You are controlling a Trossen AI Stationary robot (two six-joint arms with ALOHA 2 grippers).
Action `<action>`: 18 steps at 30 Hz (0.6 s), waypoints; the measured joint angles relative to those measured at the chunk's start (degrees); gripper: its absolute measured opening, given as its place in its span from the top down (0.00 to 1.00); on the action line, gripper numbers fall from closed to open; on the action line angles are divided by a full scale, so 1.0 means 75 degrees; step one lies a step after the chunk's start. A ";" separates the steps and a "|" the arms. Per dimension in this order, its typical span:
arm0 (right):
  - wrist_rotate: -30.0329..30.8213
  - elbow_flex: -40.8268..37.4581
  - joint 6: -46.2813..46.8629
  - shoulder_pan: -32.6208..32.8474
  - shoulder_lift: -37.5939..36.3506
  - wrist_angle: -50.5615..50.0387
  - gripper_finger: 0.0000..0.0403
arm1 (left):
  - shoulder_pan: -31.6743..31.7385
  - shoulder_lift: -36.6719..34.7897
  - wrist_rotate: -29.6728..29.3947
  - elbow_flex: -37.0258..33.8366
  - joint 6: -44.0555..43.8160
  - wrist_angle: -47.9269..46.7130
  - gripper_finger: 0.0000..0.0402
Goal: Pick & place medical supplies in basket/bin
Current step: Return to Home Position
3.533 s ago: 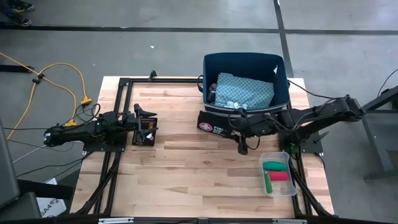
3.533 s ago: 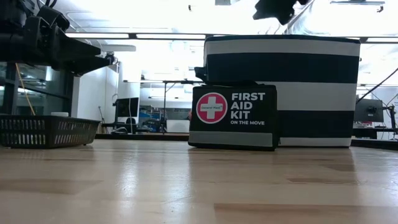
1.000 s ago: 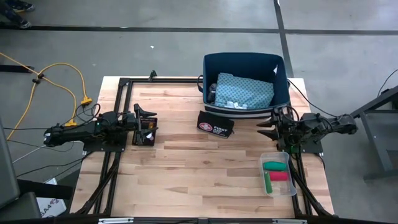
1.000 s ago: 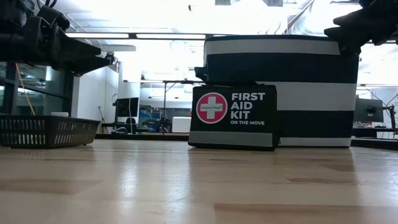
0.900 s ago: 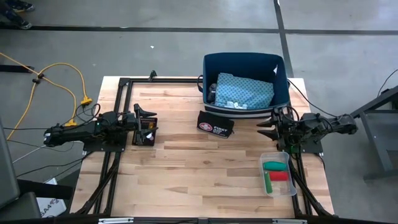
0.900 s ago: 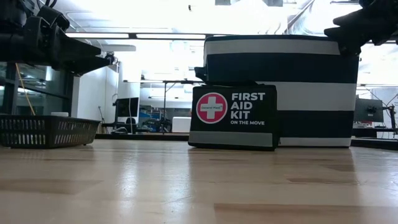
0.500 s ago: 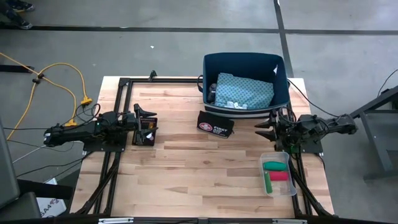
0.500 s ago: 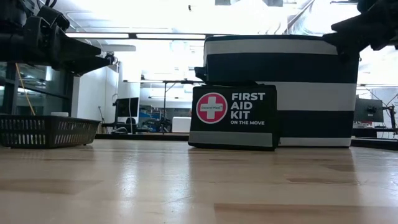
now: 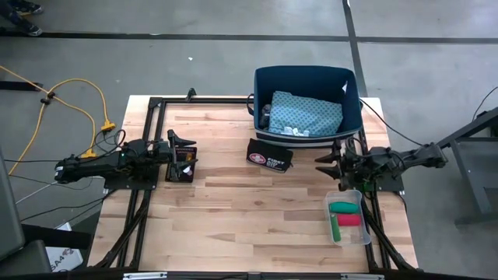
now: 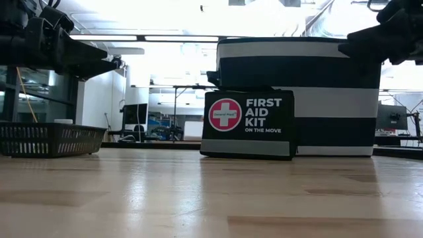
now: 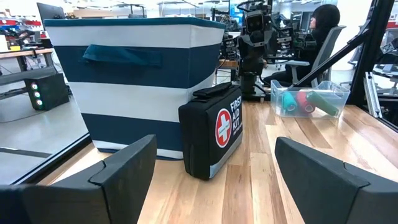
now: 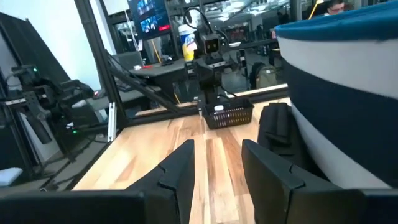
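A pale blue-grey patterned cloth lies inside the blue-and-white striped bin at the table's far side. A green roll and a red roll lie in a clear tray near the right edge. My right gripper hovers level between the bin and the tray, open, with nothing between its fingers. My left gripper waits open and level at the table's left, pointing toward the bin.
A black first aid kit leans against the bin's near wall. A black mesh basket sits by the left gripper. The middle and near part of the wooden table is bare. A person sits in the room beyond.
My right gripper has sunk a little and shifted toward the table's right, staying level and open. The left arm and all objects have kept still.
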 joint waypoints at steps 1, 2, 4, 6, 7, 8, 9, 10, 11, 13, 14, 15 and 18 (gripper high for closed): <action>-0.0022 -0.0082 0.0008 0.0000 0.0000 0.0130 0.70 | -0.0001 0.0000 0.0001 0.0000 0.0003 0.0000 0.20; -0.0038 -0.0154 0.0005 0.0000 0.0000 0.0266 0.70 | 0.0001 0.0001 0.0000 0.0000 0.0001 0.0000 0.20; -0.0111 -0.0287 -0.0002 0.0000 0.0000 0.0568 0.70 | 0.0000 0.0000 0.0002 0.0000 0.0001 0.0000 0.20; -0.0174 -0.0411 -0.0001 0.0000 0.0000 0.0749 0.70 | 0.0001 0.0000 0.0003 0.0000 0.0003 0.0000 0.20; -0.0189 -0.0429 0.0001 0.0000 0.0000 0.0767 0.70 | 0.0000 0.0000 0.0000 0.0000 0.0000 0.0000 0.20; -0.0204 -0.0433 0.0028 0.0000 0.0000 0.0819 0.70 | 0.0000 0.0000 0.0001 0.0000 0.0000 0.0000 0.20; -0.0205 -0.0433 0.0068 0.0000 0.0003 0.0817 0.70 | 0.0001 0.0000 0.0000 0.0000 0.0003 0.0000 0.20; -0.0204 -0.0433 0.0106 0.0000 0.0003 0.0782 0.70 | 0.0001 0.0000 0.0002 0.0000 0.0000 0.0000 0.20; -0.0206 -0.0433 0.0140 0.0000 0.0003 0.0717 0.70 | -0.0001 0.0000 0.0000 0.0000 0.0003 0.0000 0.20; -0.0206 -0.0436 0.0197 0.0000 0.0003 0.0692 0.70 | -0.0002 0.0000 0.0000 0.0000 0.0003 0.0000 0.20; -0.0205 -0.0436 0.0211 0.0000 0.0003 0.0649 0.70 | 0.0001 0.0000 0.0000 0.0000 0.0003 0.0000 0.20; -0.0207 -0.0436 0.0215 0.0000 0.0003 0.0602 0.70 | -0.0001 0.0000 0.0001 0.0000 0.0002 0.0000 0.20; -0.0215 -0.0439 0.0215 0.0000 0.0003 0.0576 0.70 | 0.0001 0.0000 0.0001 0.0000 0.0001 0.0000 0.20</action>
